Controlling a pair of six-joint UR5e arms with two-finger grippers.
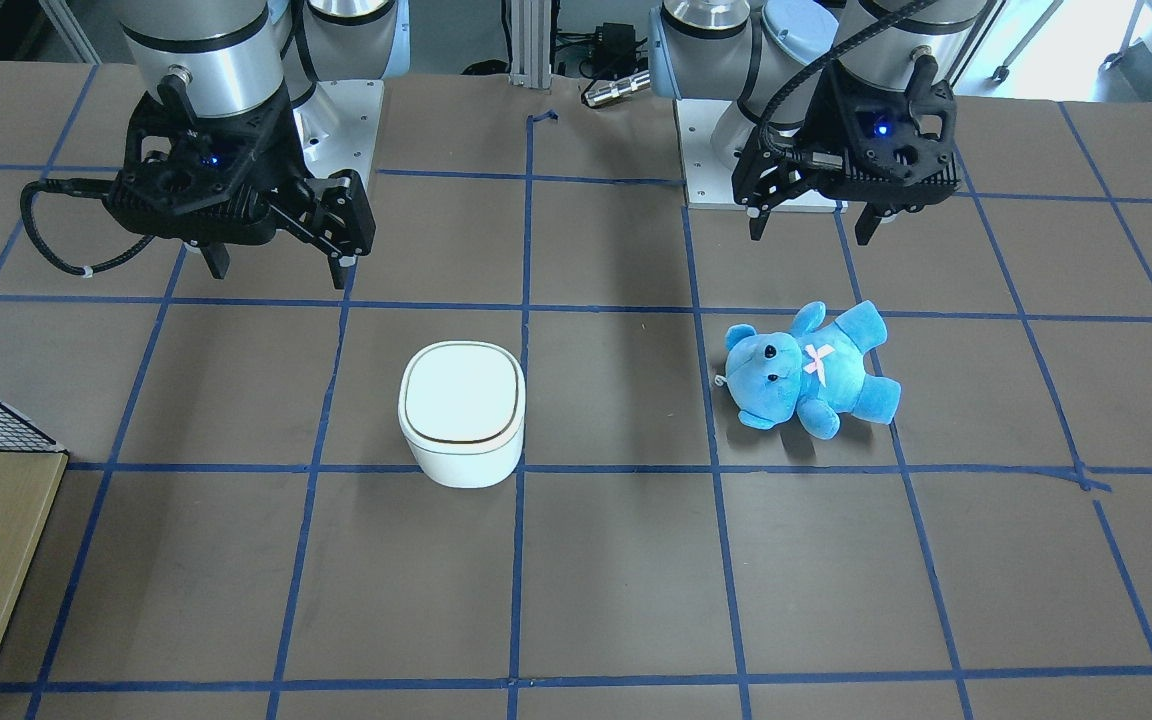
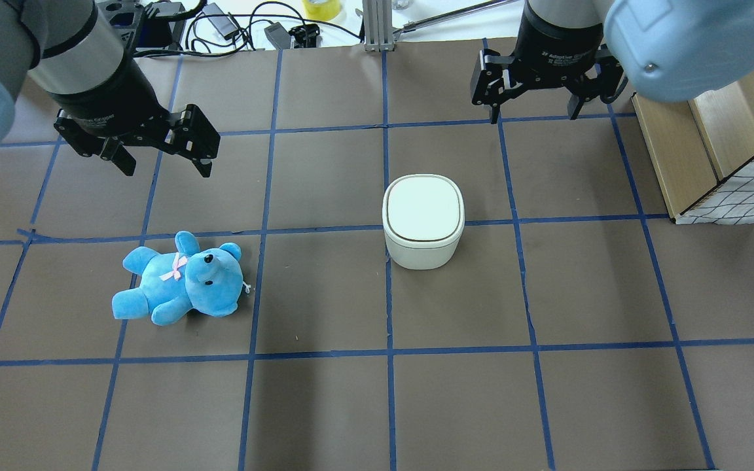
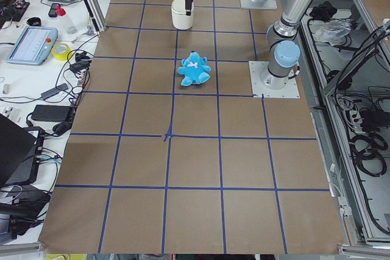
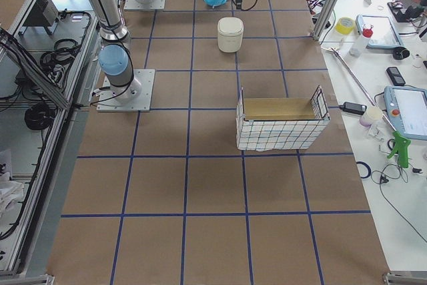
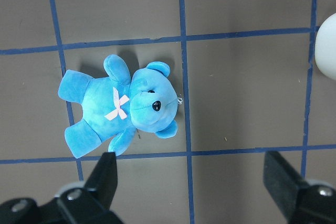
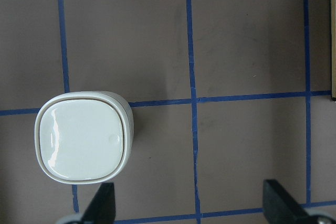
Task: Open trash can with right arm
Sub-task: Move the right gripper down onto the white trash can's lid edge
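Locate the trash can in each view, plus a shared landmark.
Front-facing: trash can left of centre.
Overhead: right of centre.
Exterior left: top, centre-left.
Exterior right: top centre.
Left wrist: right edge, cropped.
Right wrist: lower left.
Landmark: blue teddy, absent only from right wrist.

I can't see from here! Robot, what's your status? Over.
Right gripper open, empty; left gripper open, empty. Trash can shut, untouched. Blue teddy lies apart, not in the way.

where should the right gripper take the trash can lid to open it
The lid sits shut and flush on the trash can, with no handle or lip showing, so a pinch has little to bite. Probably best: the right gripper comes straight down from above and presses the flat top, perhaps at the small dimple near one edge.
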